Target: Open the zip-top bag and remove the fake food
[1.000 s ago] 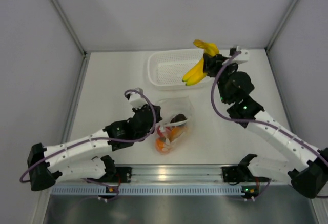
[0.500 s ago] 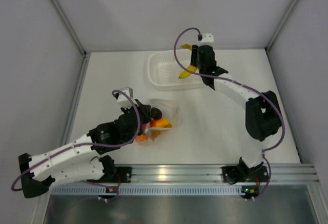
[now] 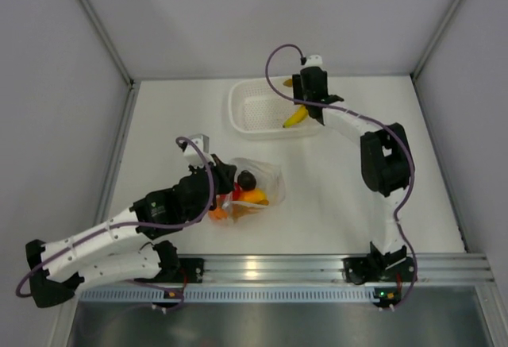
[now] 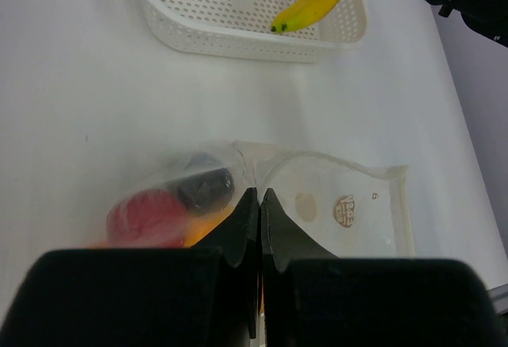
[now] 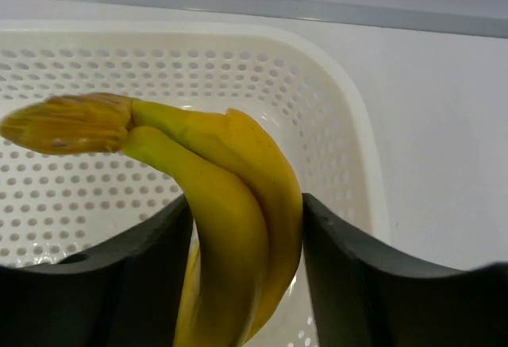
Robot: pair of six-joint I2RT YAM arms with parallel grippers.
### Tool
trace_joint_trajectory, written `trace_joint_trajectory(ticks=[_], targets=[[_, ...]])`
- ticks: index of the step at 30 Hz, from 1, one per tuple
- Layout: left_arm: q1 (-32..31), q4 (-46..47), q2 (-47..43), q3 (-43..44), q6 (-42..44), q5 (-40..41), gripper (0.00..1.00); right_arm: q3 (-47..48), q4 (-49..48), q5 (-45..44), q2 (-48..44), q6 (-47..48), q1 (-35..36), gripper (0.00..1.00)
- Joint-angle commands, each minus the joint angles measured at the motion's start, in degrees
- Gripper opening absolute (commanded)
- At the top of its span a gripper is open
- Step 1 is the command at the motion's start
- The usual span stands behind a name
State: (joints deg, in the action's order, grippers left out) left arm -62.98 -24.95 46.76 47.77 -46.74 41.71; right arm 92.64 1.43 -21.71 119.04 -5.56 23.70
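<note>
Top view with both wrist views. Your left gripper [image 4: 255, 204] has its fingers pressed together on a fold of the zip-top bag [image 4: 341, 208]. The bag lies on the table [image 3: 341, 196] at about 6 o'clock from the white basket [image 3: 242, 121], apart from it. Through the clear film you can see a red fruit [image 4: 143, 216], a dark purple piece [image 4: 208, 188] just beside it at its 2 o'clock, and an orange piece [image 3: 254, 197] — all inside the bag, bunched at the end nearest the gripper. The bag's other end lies flat and shows round pale dots. Your right gripper [image 5: 242, 283] is clamped on the yellow banana [image 5: 230, 196], one finger on either side of it, and holds it over the 3 o'clock end of the basket — in the top view the free end points toward 7 o'clock, over the perforated floor. Whether that end touches the floor cannot be told.
</note>
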Motion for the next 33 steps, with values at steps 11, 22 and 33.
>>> trace_joint_trajectory(ticks=[11, 22, 33], targets=[[0.05, 1.22, 8.69, 9.53, 0.34, -3.83, 0.0, 4.49, 7.88, 2.2, -9.17, 1.89, -0.68, 0.73], [0.05, 1.48, 14.4, 13.49, -9.5, 1.96, 0.0, -18.89, 4.8, 27.85, -36.39, -12.71, -1.64, 0.63], [0.05, 1.48, 19.94, 16.04, -19.78, 3.64, 0.0, -34.26, 15.0, 34.2, -60.49, -20.98, 6.52, 0.51]])
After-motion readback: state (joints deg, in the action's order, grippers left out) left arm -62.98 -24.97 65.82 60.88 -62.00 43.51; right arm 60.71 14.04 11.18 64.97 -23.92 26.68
